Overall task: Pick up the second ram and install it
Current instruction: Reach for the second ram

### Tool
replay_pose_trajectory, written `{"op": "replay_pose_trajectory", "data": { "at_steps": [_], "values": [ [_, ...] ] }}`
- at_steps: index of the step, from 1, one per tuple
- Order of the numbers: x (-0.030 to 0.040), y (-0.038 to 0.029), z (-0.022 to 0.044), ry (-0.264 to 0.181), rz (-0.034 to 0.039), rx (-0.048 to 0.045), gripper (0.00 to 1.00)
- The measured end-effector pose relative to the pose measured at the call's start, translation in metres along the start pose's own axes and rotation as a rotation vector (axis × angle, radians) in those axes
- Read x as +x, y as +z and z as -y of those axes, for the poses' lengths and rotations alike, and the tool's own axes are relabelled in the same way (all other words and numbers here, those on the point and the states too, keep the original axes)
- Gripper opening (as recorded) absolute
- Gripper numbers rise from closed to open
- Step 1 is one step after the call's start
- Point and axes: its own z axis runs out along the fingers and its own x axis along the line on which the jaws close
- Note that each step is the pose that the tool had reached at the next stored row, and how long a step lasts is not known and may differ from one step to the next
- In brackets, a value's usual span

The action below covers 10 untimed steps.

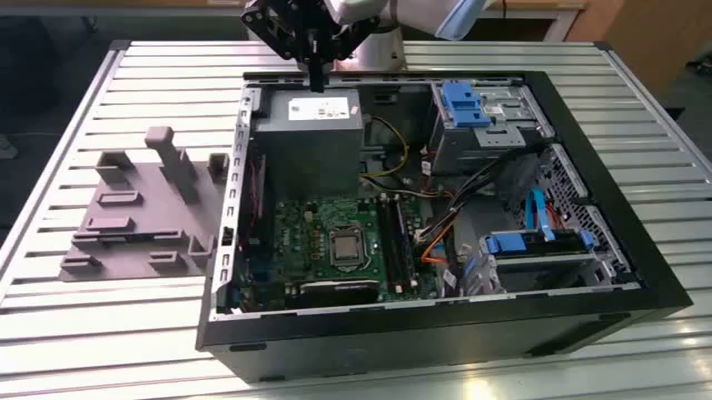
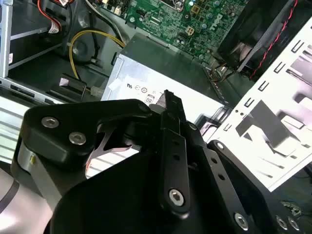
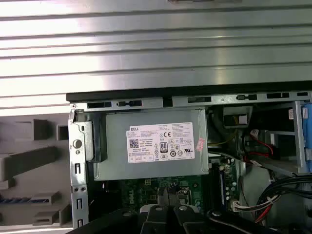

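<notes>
Well, my tool (image 1: 317, 83) hangs clenched above the grey power supply (image 1: 308, 125) at the case's (image 1: 656, 275) far edge; the second ram (image 3: 9, 199), a blue strip, lies in the grey holder (image 1: 133, 217) on the table (image 1: 112, 333), at the exterior view's left of the case.

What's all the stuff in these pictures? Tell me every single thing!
table: one, silver, slatted, under everything.
computer case: one, black, open, on the table.
power supply: one, grey, inside the case, below the tool.
motherboard: one, green, on the case floor.
drive brackets: two, blue, inside the case at the exterior view's right.
cables: several, yellow, red and orange, inside the case.
holder: one, grey, on the table at the exterior view's left of the case.
second ram: one, a thin blue strip, apparently lying in the holder.
arm: one, pale, above the case.
tool: one, black, above the power supply.
</notes>
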Motion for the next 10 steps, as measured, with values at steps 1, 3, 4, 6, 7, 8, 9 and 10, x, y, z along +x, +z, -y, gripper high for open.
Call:
{"op": "replay_pose_trajectory", "data": {
  "at_steps": [1,3,4,6,7,8,9,10],
  "values": [
    [0.0,0.0,0.0,0.0,0.0,0.0,0.11],
    [0.0,0.0,0.0,0.0,0.0,0.0,0.11],
    [0.0,0.0,0.0,0.0,0.0,0.0,0.11],
    [0.0,0.0,0.0,0.0,0.0,0.0,0.11],
    [0.0,0.0,0.0,0.0,0.0,0.0,0.11],
    [0.0,0.0,0.0,0.0,0.0,0.0,0.11],
    [0.0,0.0,0.0,0.0,0.0,0.0,0.11],
    [0.0,0.0,0.0,0.0,0.0,0.0,0.11]
  ]
}}
